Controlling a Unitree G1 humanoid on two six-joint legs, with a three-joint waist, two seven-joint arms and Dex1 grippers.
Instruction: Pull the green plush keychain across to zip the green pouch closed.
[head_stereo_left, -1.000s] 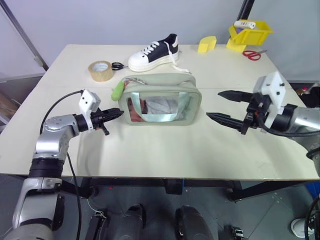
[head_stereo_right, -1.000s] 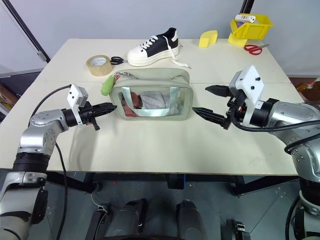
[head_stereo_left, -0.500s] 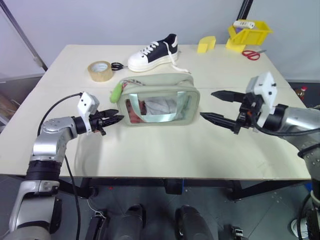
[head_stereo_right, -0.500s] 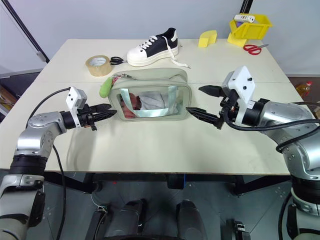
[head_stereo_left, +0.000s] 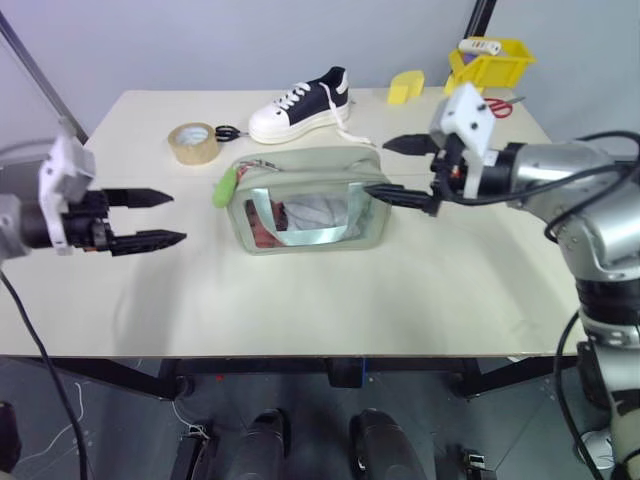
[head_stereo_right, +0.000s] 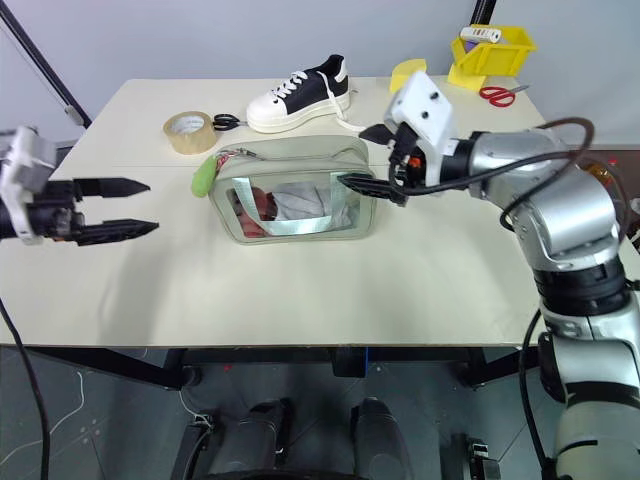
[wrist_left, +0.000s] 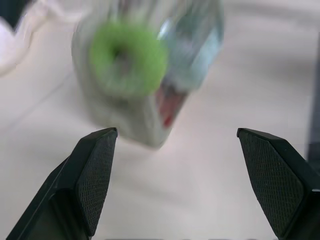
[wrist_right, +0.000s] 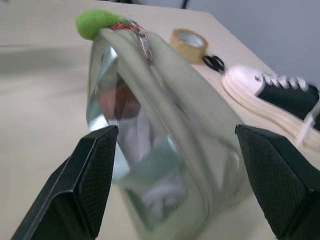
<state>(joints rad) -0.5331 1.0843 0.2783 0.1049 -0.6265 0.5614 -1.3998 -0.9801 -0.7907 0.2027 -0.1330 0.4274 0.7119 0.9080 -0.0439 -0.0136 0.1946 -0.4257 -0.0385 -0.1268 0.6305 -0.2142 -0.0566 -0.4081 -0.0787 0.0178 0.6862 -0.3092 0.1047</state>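
The green pouch (head_stereo_left: 305, 205) lies mid-table, its clear window facing me. At its left end hangs the green plush keychain (head_stereo_left: 227, 185), fixed to the zipper pull; it is also in the right wrist view (wrist_right: 97, 22). My left gripper (head_stereo_left: 176, 217) hovers open, well left of the pouch and apart from it, pointing at the blurred keychain (wrist_left: 127, 57). My right gripper (head_stereo_left: 377, 166) is open at the pouch's right end, one finger above the top and one at the front corner. I cannot tell whether it touches the pouch (wrist_right: 165, 125).
Behind the pouch stand a black-and-white shoe (head_stereo_left: 300, 105), a tape roll (head_stereo_left: 194, 142) and black scissors (head_stereo_left: 228, 131). At the back right are a yellow sponge wedge (head_stereo_left: 405, 86), a yellow bin (head_stereo_left: 490, 62) and red scissors (head_stereo_left: 500, 107).
My left gripper has opened and drawn back to the left and up, away from the pouch. My right gripper, still open, has moved left up to the pouch's right end.
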